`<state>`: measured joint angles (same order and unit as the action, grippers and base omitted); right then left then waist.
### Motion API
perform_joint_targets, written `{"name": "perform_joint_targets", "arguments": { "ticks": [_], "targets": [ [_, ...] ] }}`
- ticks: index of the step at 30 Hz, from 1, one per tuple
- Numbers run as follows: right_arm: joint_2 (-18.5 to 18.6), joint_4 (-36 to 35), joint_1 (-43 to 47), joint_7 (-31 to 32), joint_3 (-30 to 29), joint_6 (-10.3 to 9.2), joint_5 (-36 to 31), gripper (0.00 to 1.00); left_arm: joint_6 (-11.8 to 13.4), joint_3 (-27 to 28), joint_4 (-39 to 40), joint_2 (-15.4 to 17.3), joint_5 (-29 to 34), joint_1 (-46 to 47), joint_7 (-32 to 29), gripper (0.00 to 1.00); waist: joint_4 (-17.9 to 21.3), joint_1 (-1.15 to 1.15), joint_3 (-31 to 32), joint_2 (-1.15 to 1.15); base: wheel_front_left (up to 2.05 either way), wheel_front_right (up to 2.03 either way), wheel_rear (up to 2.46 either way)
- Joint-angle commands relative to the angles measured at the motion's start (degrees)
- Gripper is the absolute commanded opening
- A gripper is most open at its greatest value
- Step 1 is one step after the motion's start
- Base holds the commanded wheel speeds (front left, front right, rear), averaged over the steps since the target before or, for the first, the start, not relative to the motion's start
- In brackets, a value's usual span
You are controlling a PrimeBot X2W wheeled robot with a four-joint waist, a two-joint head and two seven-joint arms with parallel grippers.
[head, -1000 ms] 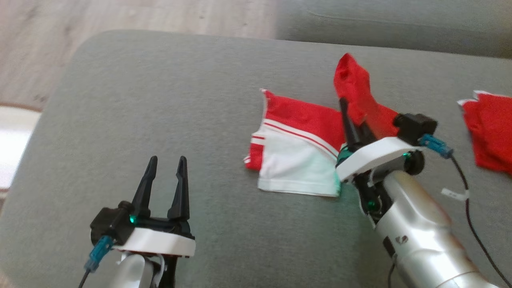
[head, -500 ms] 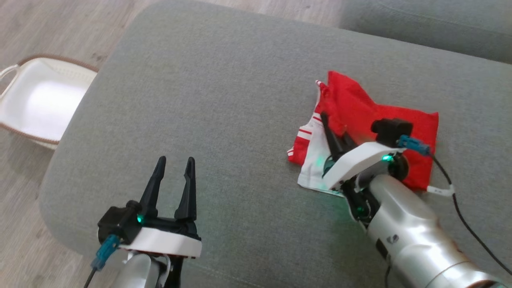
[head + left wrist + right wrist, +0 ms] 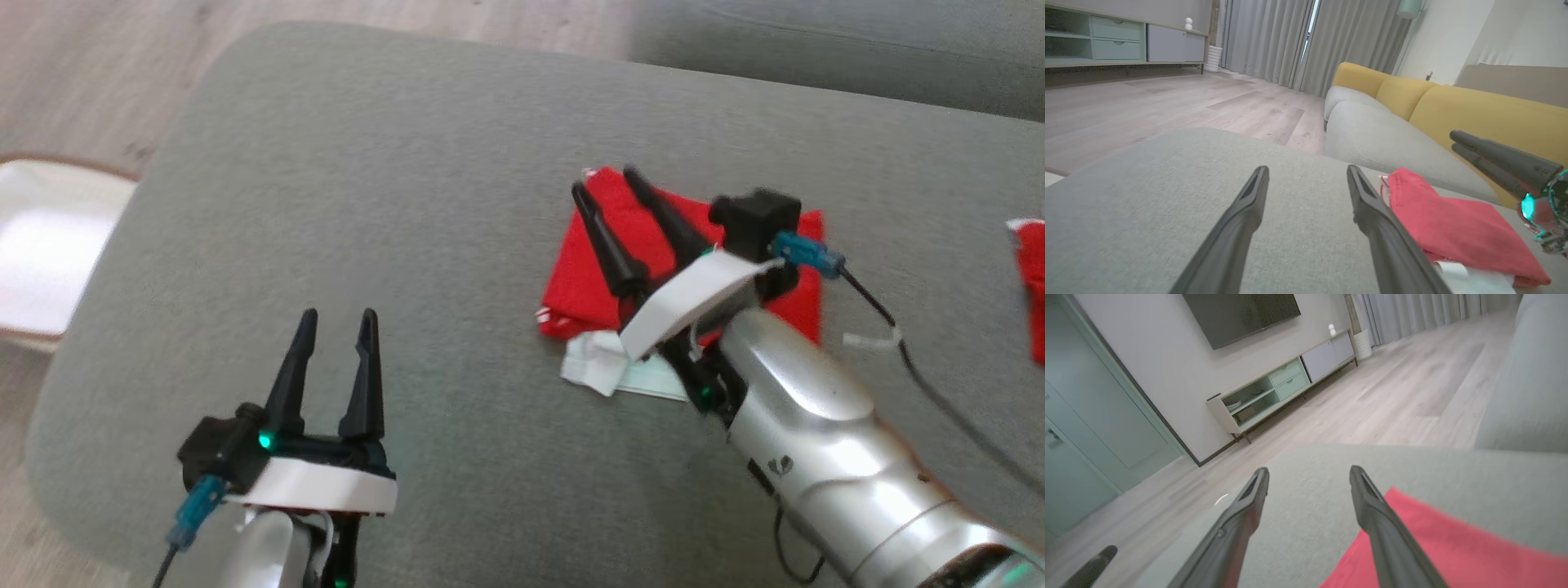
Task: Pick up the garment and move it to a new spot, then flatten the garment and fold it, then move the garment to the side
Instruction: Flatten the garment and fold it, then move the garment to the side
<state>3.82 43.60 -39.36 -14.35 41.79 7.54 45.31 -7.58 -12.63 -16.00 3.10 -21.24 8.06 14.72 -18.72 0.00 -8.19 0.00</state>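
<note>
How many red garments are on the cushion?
2: the folded garment beneath the right hand, and a second garment cut off at the head view's right edge. Others may be hidden.

The garment [image 3: 574, 287] beneath the right gripper [image 3: 603, 180] is seen in plain red, with a white layer shown at the edge nearest the wrist. That gripper and the left gripper [image 3: 339, 314] are both finished with black fingers, white collars and silver forearms. The cushion [image 3: 392, 188] under both is coloured an even grey. Right of the right gripper, a second red cloth [image 3: 1031, 286] is edged in white. Left of the left gripper, a white basket [image 3: 90, 166] is rimmed in brown.
</note>
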Motion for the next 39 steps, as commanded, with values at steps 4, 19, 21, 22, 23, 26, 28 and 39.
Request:
{"name": "perform_joint_targets", "arguments": {
  "ticks": [4,19,21,22,23,26,28,39],
  "targets": [
    [-0.9,-5.1,0.8,-0.6,-9.3,-0.05,-18.9,1.00,0.1,3.3,4.5,0.3,0.3,2.9,0.3,1.00,5.7,0.00,0.5,0.00,0.00,0.00,0.00],
    [-0.4,-27.0,21.2,-0.6,-37.1,-0.05,-45.8,1.00,0.1,4.4,7.4,-0.1,0.4,2.9,0.3,1.00,14.2,0.00,0.5,0.00,0.00,0.00,0.00],
    [-0.7,-29.2,23.3,-0.6,-38.8,-0.05,-46.0,1.00,0.1,4.1,7.6,-0.1,-0.5,2.7,0.3,1.00,14.7,0.00,0.5,0.00,0.00,0.00,0.00],
    [-0.8,-30.1,24.3,-0.6,-39.5,-0.05,-45.8,1.00,0.1,4.0,7.5,-0.1,-0.5,2.4,0.3,1.00,15.0,0.00,0.5,0.00,0.00,0.00,0.00],
    [-0.9,-30.9,25.4,-0.6,-40.3,-0.05,-45.0,1.00,0.1,4.0,7.2,-0.1,-0.6,2.2,0.3,1.00,15.1,0.00,0.5,0.00,0.00,0.00,0.00],
    [-0.9,-33.0,28.2,-0.6,-41.0,-0.05,-42.0,1.00,0.1,4.4,6.6,-0.2,0.0,1.3,0.3,1.00,15.5,0.00,0.6,0.00,0.00,0.00,0.00],
    [-0.9,-33.7,29.5,-0.6,-41.2,-0.05,-40.9,1.00,0.1,5.1,6.4,-0.2,0.4,0.7,0.3,1.00,15.7,0.00,0.5,0.00,0.00,0.00,0.00],
    [-0.9,-32.5,29.4,-0.6,-41.2,-0.05,-42.2,1.00,0.1,4.3,7.2,-0.2,0.6,1.2,0.3,1.00,13.8,0.00,-0.5,0.00,0.00,0.00,0.00]
  ]
}}
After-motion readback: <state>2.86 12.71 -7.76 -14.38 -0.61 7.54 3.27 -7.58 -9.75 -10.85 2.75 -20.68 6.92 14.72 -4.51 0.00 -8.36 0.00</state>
